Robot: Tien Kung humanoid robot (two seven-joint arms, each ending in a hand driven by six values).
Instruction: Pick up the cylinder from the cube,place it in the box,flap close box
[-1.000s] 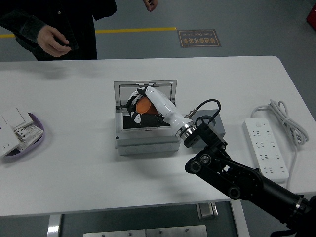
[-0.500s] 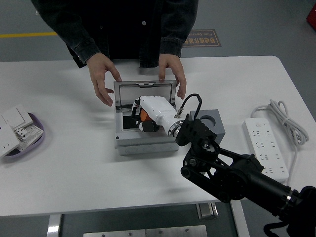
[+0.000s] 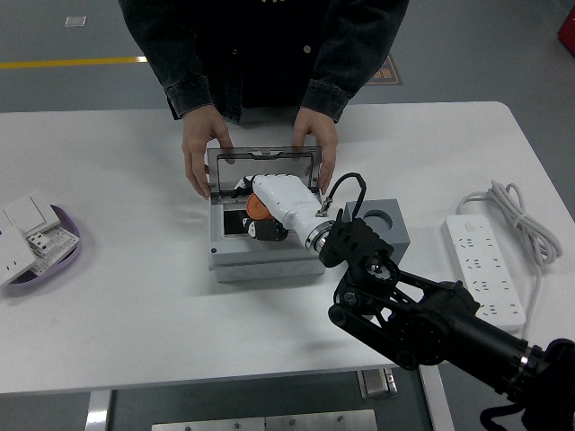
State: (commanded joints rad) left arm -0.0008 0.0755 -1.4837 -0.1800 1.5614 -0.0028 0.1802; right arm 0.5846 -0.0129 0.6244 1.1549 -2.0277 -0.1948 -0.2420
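The grey metal box (image 3: 265,267) sits mid-table with its hinged lid (image 3: 269,159) standing up at the back. My right hand (image 3: 258,218), white with black fingers, reaches into the box from the lower right. It is open at the orange cylinder (image 3: 256,206) inside the box. The grey cube (image 3: 392,235) with a round hole on top stands just right of the box, behind my wrist. A person at the far side holds the lid with one hand (image 3: 199,160) at its left edge and the other hand (image 3: 316,144) at its right edge.
A white power strip (image 3: 485,266) with its coiled cable lies at the right. A purple tray (image 3: 59,254) holding white switch parts (image 3: 25,226) sits at the left edge. My black right forearm (image 3: 422,323) crosses the near right of the table.
The person has stepped up to the table and taken hold of the lid with both hands. My right hand has moved down and opened with the cylinder inside the box.
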